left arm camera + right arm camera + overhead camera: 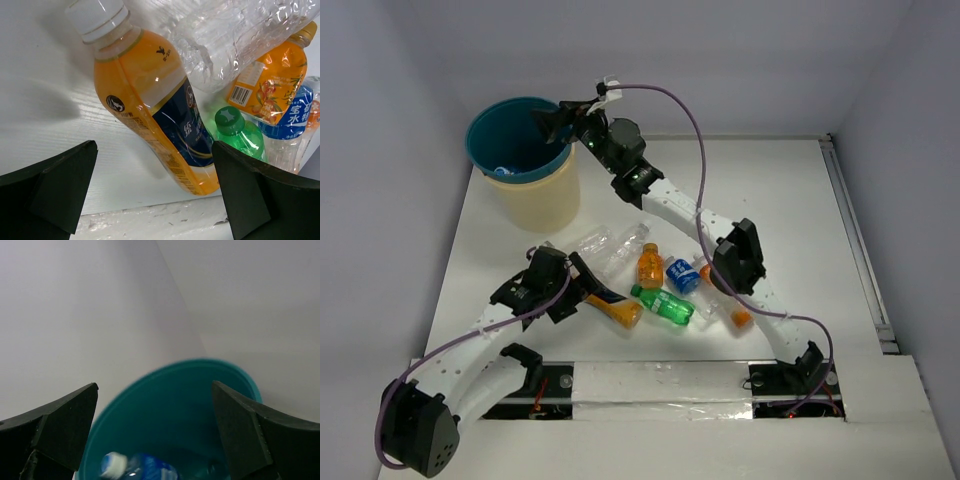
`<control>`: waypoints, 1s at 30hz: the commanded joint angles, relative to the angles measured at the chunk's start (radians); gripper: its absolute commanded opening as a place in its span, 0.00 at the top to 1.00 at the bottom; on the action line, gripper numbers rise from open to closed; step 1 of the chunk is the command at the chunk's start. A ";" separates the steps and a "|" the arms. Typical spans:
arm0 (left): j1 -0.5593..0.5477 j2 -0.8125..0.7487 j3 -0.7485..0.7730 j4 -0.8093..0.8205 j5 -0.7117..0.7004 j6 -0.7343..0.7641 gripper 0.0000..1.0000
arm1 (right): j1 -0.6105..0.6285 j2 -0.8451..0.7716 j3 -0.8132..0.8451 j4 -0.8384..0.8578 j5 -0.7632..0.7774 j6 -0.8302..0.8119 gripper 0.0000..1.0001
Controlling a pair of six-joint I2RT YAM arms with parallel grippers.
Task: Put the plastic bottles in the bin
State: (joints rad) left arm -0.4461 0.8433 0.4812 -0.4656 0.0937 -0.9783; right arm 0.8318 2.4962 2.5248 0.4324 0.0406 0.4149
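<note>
Right tool (549,122), jaws spread, hangs over the bin (535,202), arm stretched forward.

Glossy plastic bottles (160,115), matt table (790,240)

The right arm is stretched far forward and to the left, and the right gripper (548,122) is seen spread wide. The left arm is bent low, with the left gripper (586,282) likewise spread wide.

The bin (545,205) is cream outside, teal within. The orange bottle (145,85) carries a navy label and white cap; the green bottle (242,137) has a green cap
</note>
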 commanded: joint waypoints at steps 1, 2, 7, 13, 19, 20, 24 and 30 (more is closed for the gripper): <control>-0.005 0.005 -0.023 0.056 -0.034 -0.007 0.01 | 0.006 -0.187 -0.160 0.100 -0.063 -0.030 0.00; -0.005 0.020 -0.024 0.065 -0.041 -0.003 0.01 | 0.015 -0.254 -0.279 0.138 -0.070 -0.022 0.00; -0.005 0.046 -0.009 0.096 -0.084 -0.002 0.01 | 0.055 -0.457 -0.651 0.310 -0.079 -0.033 0.01; -0.005 0.046 -0.036 0.131 -0.137 -0.043 0.01 | 0.090 -0.624 -0.894 0.379 -0.114 -0.030 0.01; -0.005 0.103 -0.061 0.191 -0.147 -0.062 0.01 | 0.109 -0.723 -1.049 0.408 -0.154 -0.028 0.01; -0.005 0.123 -0.062 0.197 -0.149 -0.065 0.01 | 0.109 -0.741 -1.075 0.410 -0.156 -0.024 0.01; -0.014 0.148 -0.066 0.226 -0.167 -0.072 0.04 | 0.109 -0.781 -1.132 0.424 -0.177 -0.007 0.01; -0.025 0.145 -0.075 0.235 -0.178 -0.077 0.23 | 0.109 -0.846 -1.213 0.413 -0.162 0.004 0.01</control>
State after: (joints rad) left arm -0.4644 0.9943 0.4164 -0.2539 -0.0570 -1.0466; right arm 0.9413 1.7210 1.3357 0.7776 -0.1207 0.4110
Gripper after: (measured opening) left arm 0.778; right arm 0.991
